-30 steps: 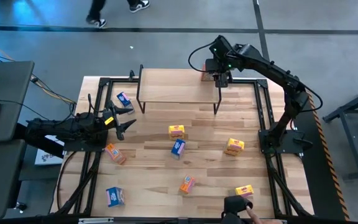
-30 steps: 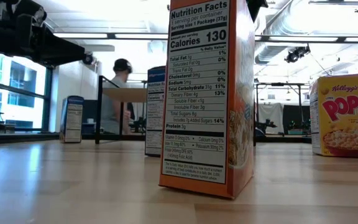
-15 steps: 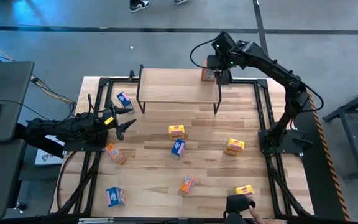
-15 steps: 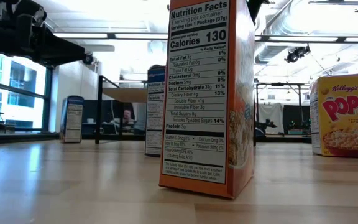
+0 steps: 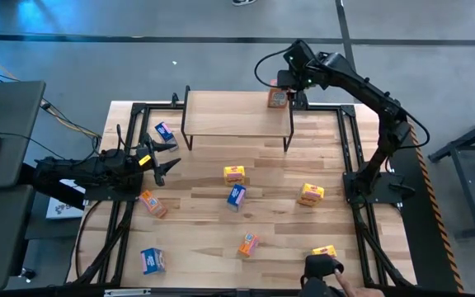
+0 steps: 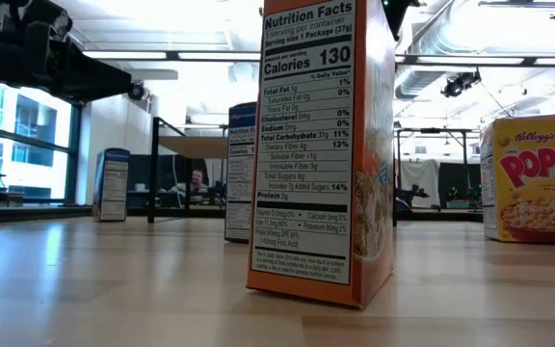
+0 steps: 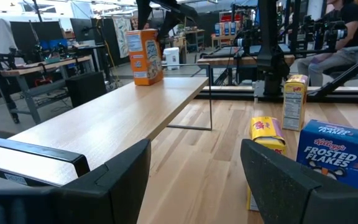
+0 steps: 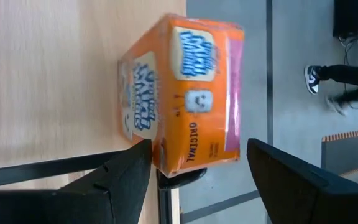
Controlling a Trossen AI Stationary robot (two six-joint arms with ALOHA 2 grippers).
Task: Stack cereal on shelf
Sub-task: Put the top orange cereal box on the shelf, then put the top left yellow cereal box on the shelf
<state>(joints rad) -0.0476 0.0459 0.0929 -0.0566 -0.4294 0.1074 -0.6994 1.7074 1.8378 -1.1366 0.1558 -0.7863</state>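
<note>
orange box on shelf: an orange-red cereal box (image 5: pixel 277 98) is seen standing upright at the far right corner of the shelf (image 5: pixel 229 113); long axis vertical, top flap facing up; in the right wrist view (image 8: pixel 182 93) a printed face is turned to the camera.
right gripper: right gripper (image 5: pixel 292 85) is held just above and behind that box; fingers (image 8: pixel 123 171) spread apart, box seen between them but apart from both, released.
left gripper: left gripper (image 5: pixel 165 157) is parked over the table's left side near a blue box (image 5: pixel 164 130); fingers apart, nothing held.
loose boxes on table: blue, yellow (image 5: pixel 234 174), blue (image 5: pixel 236 195), yellow (image 5: pixel 311 194), orange (image 5: pixel 248 244), orange (image 5: pixel 152 203), blue (image 5: pixel 152 260), yellow (image 5: pixel 323 252), scattered at mixed angles.
low view: an orange box (image 6: pixel 321 145) is seen upright close up, nutrition panel facing the camera, blocking much of the table.
obstruction: none is seen on the shelf top beside the placed box.
</note>
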